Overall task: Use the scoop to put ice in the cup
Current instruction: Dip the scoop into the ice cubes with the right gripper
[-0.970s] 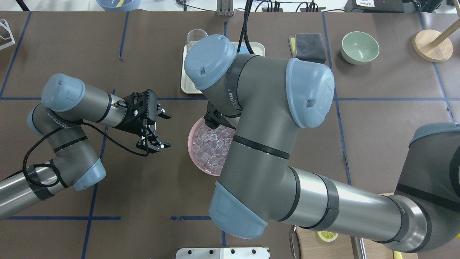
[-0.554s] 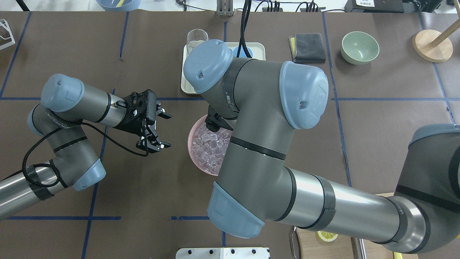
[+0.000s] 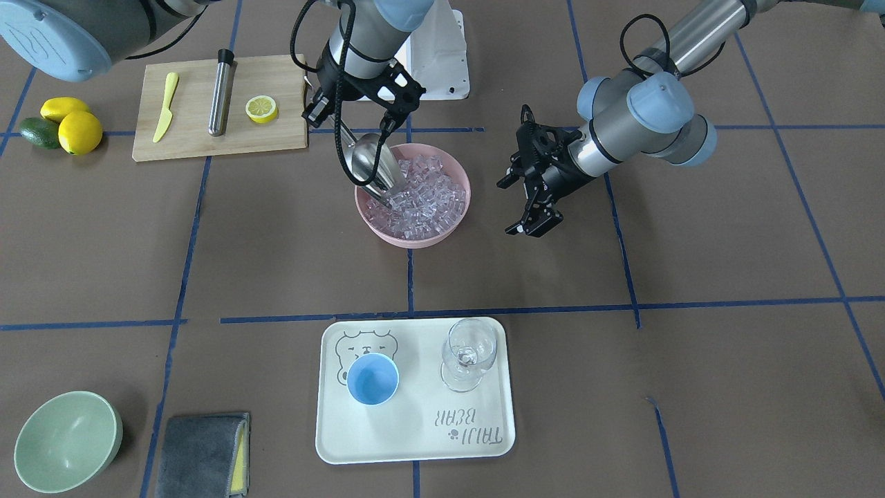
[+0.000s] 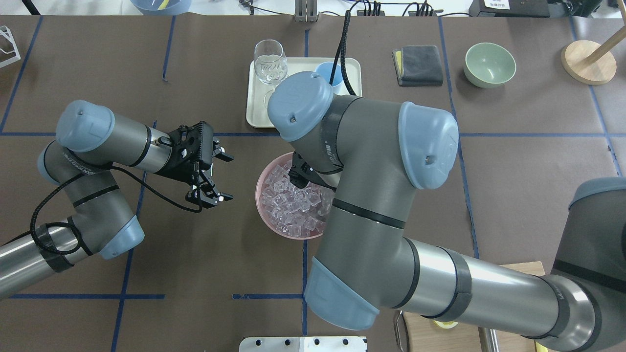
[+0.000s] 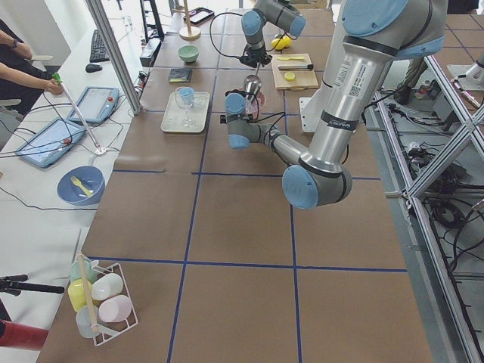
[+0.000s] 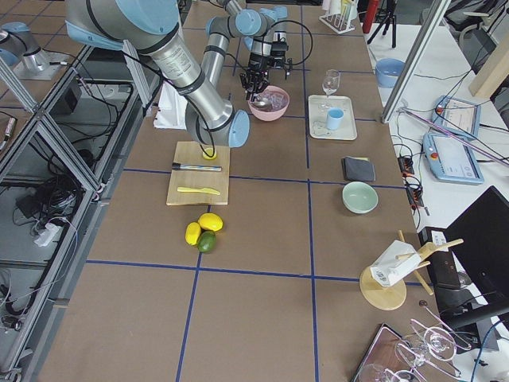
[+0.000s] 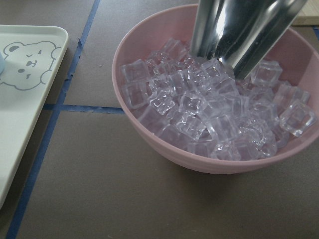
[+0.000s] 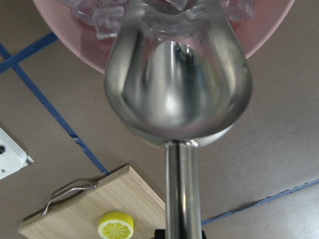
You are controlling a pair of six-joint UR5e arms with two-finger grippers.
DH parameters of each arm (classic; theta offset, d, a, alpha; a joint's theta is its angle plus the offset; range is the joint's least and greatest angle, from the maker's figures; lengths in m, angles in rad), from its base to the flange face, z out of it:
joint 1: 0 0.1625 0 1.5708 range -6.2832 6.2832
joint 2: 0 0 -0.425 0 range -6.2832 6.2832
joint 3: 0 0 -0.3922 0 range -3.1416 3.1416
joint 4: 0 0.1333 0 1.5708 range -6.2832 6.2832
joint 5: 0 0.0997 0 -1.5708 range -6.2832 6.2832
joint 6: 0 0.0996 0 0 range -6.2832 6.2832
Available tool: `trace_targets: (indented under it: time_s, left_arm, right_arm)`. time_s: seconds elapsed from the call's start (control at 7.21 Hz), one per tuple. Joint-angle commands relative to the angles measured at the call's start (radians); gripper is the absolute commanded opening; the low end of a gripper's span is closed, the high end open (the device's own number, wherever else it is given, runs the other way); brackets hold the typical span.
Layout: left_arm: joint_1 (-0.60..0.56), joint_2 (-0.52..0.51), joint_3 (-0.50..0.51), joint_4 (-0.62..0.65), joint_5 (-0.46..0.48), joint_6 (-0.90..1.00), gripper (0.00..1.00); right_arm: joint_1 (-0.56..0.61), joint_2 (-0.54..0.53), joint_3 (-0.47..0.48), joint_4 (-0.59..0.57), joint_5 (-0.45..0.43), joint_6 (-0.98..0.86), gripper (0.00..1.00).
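Observation:
My right gripper (image 3: 357, 119) is shut on the handle of the steel scoop (image 3: 374, 166). The scoop points steeply down, its tip among the ice (image 3: 423, 195) in the pink bowl (image 3: 413, 240). The right wrist view shows the scoop's trough (image 8: 175, 89) with nothing in its near part and its front edge among the cubes. The left wrist view shows the scoop (image 7: 239, 30) in the ice (image 7: 209, 117). The light-blue cup (image 3: 373, 379) stands empty on the white tray (image 3: 415, 443). My left gripper (image 3: 527, 206) is open and empty beside the bowl.
A wine glass (image 3: 470, 353) stands on the tray beside the cup. A cutting board (image 3: 207, 142) holds a yellow knife, a steel tube (image 3: 221, 90) and a lemon slice. Lemons (image 3: 69, 124), a green bowl (image 3: 66, 439) and a grey cloth (image 3: 200, 453) lie around.
My right arm has moved only a little, uncovering more of the glass and the cup. The left arm has not moved.

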Motion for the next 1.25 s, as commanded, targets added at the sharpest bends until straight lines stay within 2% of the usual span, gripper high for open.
trace_targets:
  time_s: [0.0, 1.11]
  left_arm:
    - [0.0, 0.0, -0.002, 0.0, 0.0, 0.0, 1.0]
    - [0.0, -0.003, -0.006, 0.0, 0.0, -0.002, 1.0]
  right_arm:
    - [-0.003, -0.063, 0.054, 0.038, 0.0, 0.001, 0.0]
    - [-0.022, -0.163, 0.026, 0.288, -0.003, 0.019, 0.0]
